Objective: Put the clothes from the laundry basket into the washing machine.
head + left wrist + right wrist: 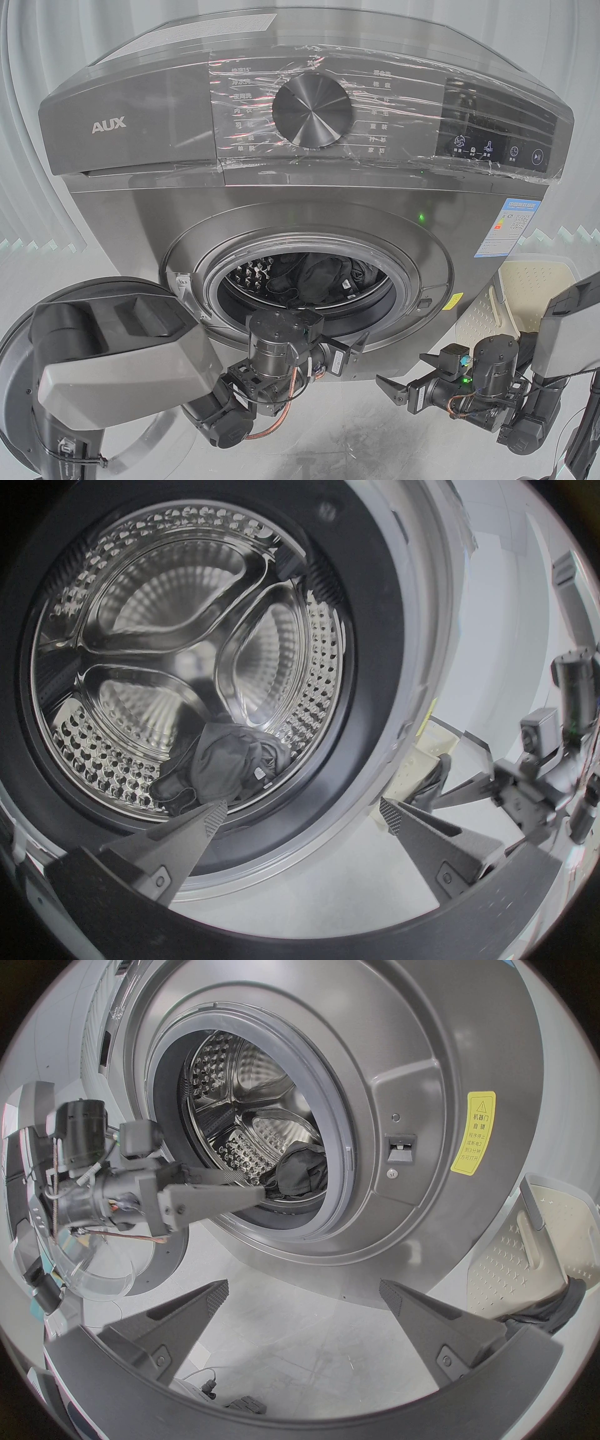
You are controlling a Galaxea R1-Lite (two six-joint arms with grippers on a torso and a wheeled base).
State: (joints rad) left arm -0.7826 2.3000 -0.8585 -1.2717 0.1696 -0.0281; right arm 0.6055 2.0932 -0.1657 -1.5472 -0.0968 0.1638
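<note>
My left gripper (301, 810) hangs with fingers spread wide and empty, just in front of the open mouth of the washing machine (125, 212). A bundle of dark clothes (312, 275) lies on the drum floor inside. My right gripper (303, 1288), also spread and empty, sits to the right, near the cream laundry basket (537, 287), where a dark garment (553, 1310) lies

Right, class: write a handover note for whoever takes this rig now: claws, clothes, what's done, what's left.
Left claw: open, empty, before the mouth of the drum.
Right claw: open, empty, low beside the laundry basket, facing the washing machine.
Things: dark garment lies in the drum; dark cloth at the basket.
Done: one garment loaded.
Left: fetch the cloth from the basket, load it.
</note>
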